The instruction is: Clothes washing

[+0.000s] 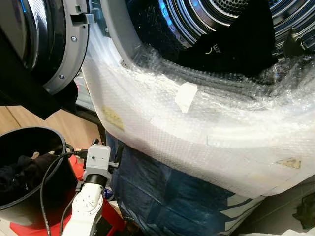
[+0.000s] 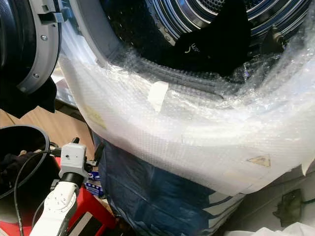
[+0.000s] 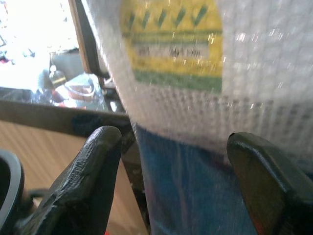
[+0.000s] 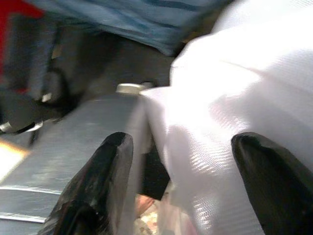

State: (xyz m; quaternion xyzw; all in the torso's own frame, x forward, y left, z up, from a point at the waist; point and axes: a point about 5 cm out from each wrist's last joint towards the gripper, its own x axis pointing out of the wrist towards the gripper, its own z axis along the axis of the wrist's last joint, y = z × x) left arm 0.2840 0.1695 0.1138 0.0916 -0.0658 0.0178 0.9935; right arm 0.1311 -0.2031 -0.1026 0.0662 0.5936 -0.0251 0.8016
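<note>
Before the robot stands a washing machine (image 1: 206, 132) wrapped in bubble wrap (image 1: 162, 123), its round door (image 1: 44, 44) swung open on the robot's left. Inside the ribbed metal drum (image 1: 216, 19) lies a dark garment (image 1: 231, 49) bearing a small pale logo, at the lower part of the opening. Blue sheeting (image 1: 162, 196) covers the machine's lower front. Low on the left, a black bucket (image 1: 29, 135) holds more dark clothes (image 1: 22, 172) and sits on something red (image 1: 34, 228). The left tool (image 3: 171, 161) hangs just beside the bucket, close to the blue sheeting; its two black fingers (image 3: 93, 166) are spread apart and hold nothing. The right tool (image 4: 181, 176) is likewise spread wide and empty, pointing at white woven fabric (image 4: 234, 98).
</note>
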